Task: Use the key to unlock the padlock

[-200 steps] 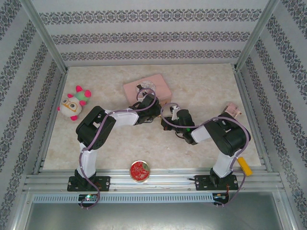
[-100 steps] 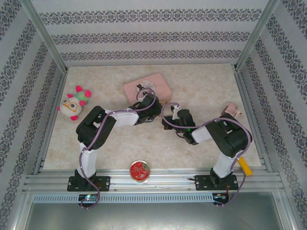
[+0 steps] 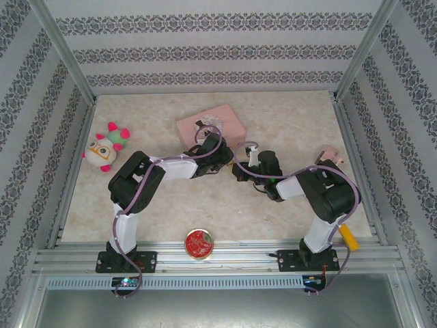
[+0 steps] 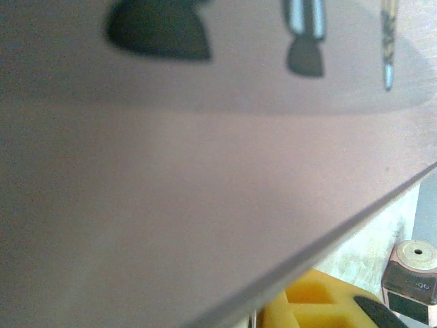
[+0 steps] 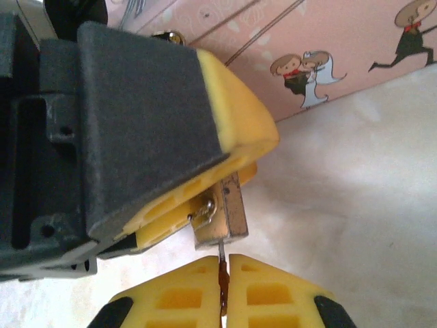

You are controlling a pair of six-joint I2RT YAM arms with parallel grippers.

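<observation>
The small brass padlock hangs just above the table in front of the pink illustrated tin. My left gripper is shut on the padlock, with its yellow fingers clamping the body from the left. My right gripper is shut on the key, which stands edge-on between the pads. The key's thin blade runs up into the underside of the padlock. In the top view the two grippers meet tip to tip by the tin, and my left gripper holds the padlock.
In the left wrist view the tin's pink side is pressed close. A plush toy lies at the left, and a round red tin sits at the front edge. A small pink item and a yellow block lie at the right.
My right gripper has moved slightly back and toward the tin, closing on the left gripper. The left arm has stayed put.
</observation>
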